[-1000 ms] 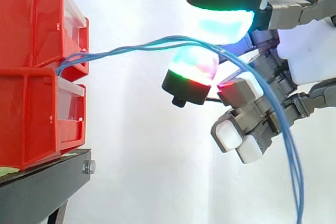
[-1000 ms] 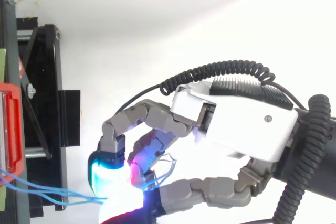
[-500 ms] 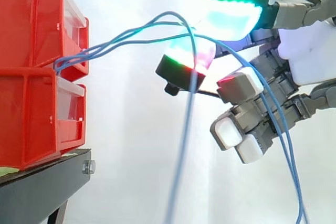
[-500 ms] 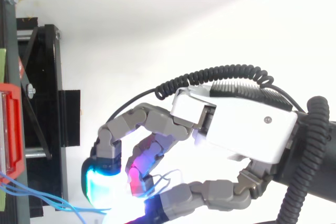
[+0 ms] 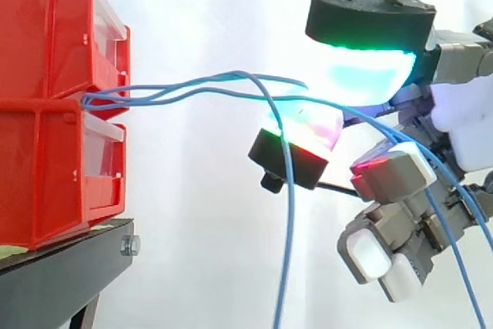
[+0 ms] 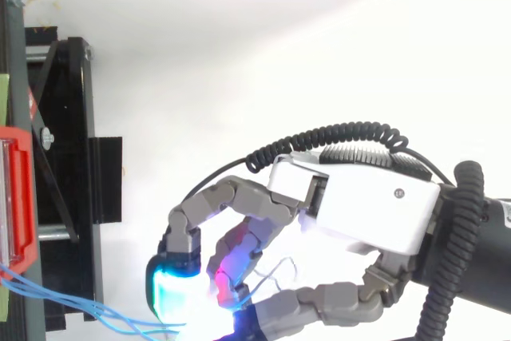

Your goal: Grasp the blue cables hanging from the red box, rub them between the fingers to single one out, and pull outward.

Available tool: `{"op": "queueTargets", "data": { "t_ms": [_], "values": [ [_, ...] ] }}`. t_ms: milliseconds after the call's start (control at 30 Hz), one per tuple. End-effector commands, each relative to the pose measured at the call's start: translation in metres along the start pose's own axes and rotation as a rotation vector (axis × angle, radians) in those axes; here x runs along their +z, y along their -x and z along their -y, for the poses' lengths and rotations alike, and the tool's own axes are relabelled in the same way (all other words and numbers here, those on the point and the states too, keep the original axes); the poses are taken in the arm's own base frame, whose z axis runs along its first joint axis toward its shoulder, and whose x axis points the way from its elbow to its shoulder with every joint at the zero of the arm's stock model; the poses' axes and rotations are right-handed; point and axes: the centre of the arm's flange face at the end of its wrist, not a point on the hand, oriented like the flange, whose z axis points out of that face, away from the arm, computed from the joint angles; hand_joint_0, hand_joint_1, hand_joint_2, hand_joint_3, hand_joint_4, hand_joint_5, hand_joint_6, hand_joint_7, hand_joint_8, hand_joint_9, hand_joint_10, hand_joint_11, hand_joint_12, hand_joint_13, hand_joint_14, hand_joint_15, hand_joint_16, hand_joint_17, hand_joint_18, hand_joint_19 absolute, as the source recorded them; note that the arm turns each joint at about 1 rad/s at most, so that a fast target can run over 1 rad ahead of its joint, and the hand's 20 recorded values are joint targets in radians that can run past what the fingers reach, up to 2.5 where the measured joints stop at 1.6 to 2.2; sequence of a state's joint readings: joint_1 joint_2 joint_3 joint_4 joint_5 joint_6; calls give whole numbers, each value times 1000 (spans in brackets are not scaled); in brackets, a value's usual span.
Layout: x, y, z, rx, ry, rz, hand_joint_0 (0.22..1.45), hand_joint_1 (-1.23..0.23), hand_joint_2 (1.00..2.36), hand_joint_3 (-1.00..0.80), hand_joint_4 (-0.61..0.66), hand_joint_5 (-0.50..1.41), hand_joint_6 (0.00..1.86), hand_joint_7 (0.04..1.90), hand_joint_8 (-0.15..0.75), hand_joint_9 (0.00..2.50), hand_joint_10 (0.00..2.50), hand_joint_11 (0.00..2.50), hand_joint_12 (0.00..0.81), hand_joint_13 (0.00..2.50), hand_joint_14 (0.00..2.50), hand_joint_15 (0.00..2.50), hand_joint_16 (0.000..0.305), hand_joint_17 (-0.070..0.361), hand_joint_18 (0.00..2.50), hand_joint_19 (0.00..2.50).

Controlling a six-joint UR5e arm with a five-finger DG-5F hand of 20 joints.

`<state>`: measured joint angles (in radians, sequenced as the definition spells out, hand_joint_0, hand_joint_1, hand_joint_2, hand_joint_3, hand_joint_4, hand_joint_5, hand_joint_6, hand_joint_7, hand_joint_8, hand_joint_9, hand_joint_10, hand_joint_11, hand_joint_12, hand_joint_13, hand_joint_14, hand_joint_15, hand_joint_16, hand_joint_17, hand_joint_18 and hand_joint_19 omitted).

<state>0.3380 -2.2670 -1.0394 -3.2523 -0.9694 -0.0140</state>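
Observation:
Several thin blue cables (image 5: pixel 139 96) come out between the two stacked red bins (image 5: pixel 46 175) at the left of the side view and run almost level to the right. My hand (image 5: pixel 462 113) reaches in from the right. A green and cyan glowing pad (image 5: pixel 362 67) above and a green and red pad (image 5: pixel 300 140) below pinch most of the strands, which then drop in front of the curled fingers. One cable (image 5: pixel 290 190) hangs loose in front of the lower pad, straight down. In the top view the hand (image 6: pixel 367 209) curls over the cables (image 6: pixel 80 305) at the bottom left.
The bins rest on a black stand (image 5: pixel 62 275) with a bolt at its corner, also seen from above as the stand (image 6: pixel 64 157) beside the red bin edge (image 6: pixel 20 197). A white curtain lies behind, with open space between bins and hand.
The hand has moved right, away from the bins, drawing the strands flatter. One cable slipped out of the pinch and now hangs straight down.

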Motion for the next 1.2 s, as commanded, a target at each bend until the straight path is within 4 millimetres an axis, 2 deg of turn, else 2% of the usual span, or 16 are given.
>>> {"op": "queueTargets", "data": {
  "t_ms": [0,400,533,1033,1167],
  "values": [
    [-1,-2,0,15,0,-3,600,-759,1010,-260,-56,-122,924,1056,263,1246,21,954,362,929,22,604,45,101,798,530],
    [-3,-7,1,12,-3,-7,589,-738,1009,-258,-34,-117,918,1059,273,1197,22,872,389,812,18,509,49,110,727,468],
    [-3,-6,0,13,-1,-7,585,-738,1008,-240,-49,-114,915,1068,282,1072,17,650,406,674,13,337,53,120,668,359],
    [-4,-7,1,3,-10,-8,596,-776,1004,-158,-84,-96,906,1094,290,673,3,80,447,625,6,157,59,132,684,212],
    [-5,-7,9,-7,-23,-13,598,-785,1005,-154,-90,-95,904,1091,283,577,0,0,445,597,6,133,60,134,675,186]
  ]
}}
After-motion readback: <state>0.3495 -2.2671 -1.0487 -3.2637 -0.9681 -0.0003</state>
